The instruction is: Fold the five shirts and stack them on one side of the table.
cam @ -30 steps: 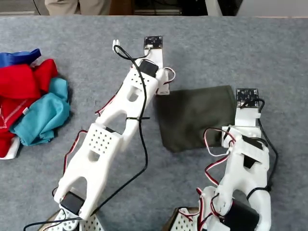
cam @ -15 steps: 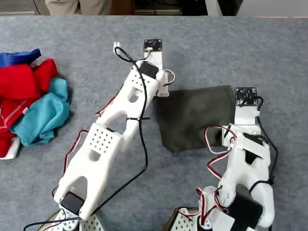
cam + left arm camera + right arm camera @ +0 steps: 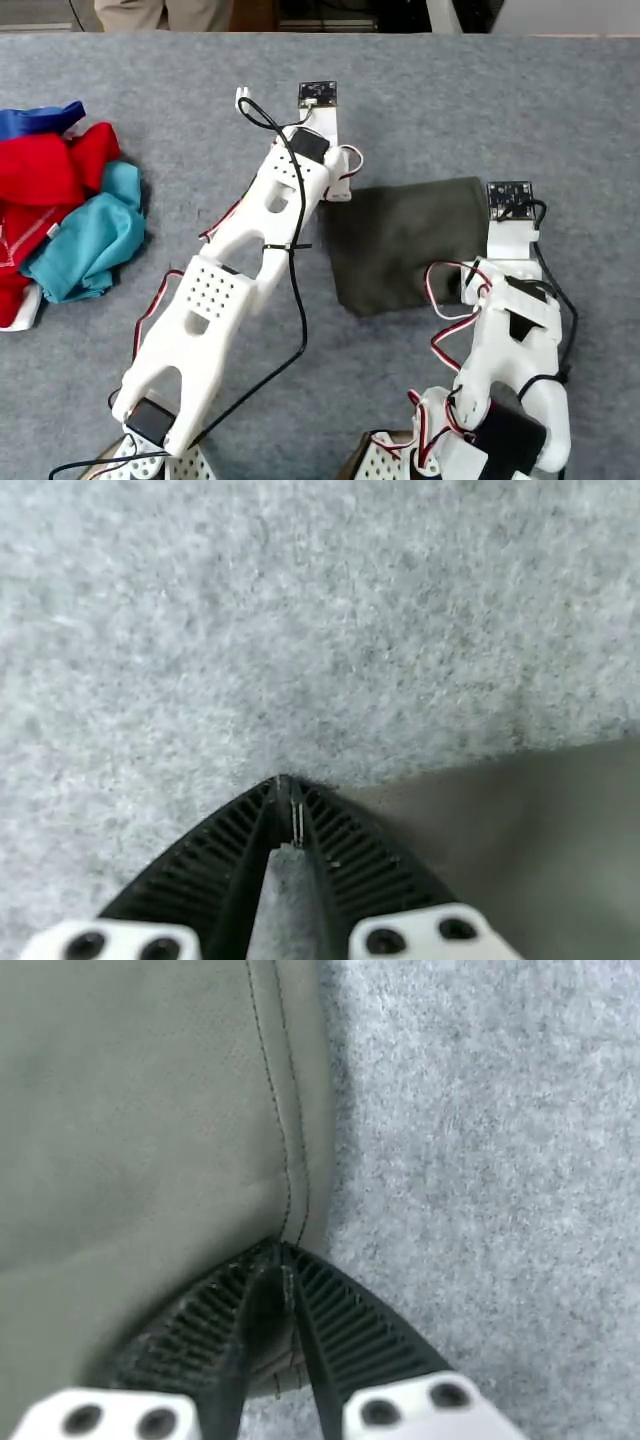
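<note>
Starting far left on the grey felt bench (image 3: 450,100): finding a crumpled heap of a royal-blue cloth shirt (image 3: 40,118), a bright red cloth shirt (image 3: 45,170) & a teal cloth shirt (image 3: 90,235), w/ a scrap of white fabric (image 3: 28,305) poking out at the near end. Not managing to tell whether a separate garment or not. Judging all of these as unfolded, waiting.

Moving to mid-bench: finding the left arm's black ribbed claw (image 3: 286,800) clenched w/ tips together, resting at the far corner of a dark olive-green folded shirt (image 3: 410,240) on the heap side. Not making out any cloth btwn the tips. Seeing the olive shirt lying flat as a rough rectangle, well apart from the heap, approx. done w/ folding but not stacked.

Going further right: finding the right arm's black ribbed claw (image 3: 283,1260) pinching the stitched hem along the shirt's right edge.

Reckoning about one of five folded, no stack begun. Leaving: shifting the olive one to a side, then working thru the heap.
</note>
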Robot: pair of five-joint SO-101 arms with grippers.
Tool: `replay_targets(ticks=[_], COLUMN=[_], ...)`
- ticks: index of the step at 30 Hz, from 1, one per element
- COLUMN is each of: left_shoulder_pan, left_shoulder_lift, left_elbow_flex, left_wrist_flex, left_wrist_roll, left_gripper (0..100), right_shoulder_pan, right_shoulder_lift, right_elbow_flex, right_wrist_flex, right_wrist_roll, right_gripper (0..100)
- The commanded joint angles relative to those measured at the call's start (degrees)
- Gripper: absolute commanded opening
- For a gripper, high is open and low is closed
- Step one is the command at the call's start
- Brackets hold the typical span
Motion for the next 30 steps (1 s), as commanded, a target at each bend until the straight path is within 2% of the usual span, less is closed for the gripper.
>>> replay_targets(ticks=[1, 30], left_shoulder_pan=[-0.7, -1.2], left_shoulder_lift=[-0.7, -0.7], left_elbow_flex=[-3.5, -3.9], left_wrist_flex=[0.2, 0.0], left_wrist_roll=[0.5, 0.6], left_gripper=[2, 2], right_shoulder_pan=[-1.0, -1.4], right_shoulder_lift=[0.2, 0.1], right_elbow_flex=[-2.8, 0.0], right_wrist_flex=[-0.7, -1.1], right_wrist_roll=[0.4, 0.5], right_gripper=[0.5, 0.8])
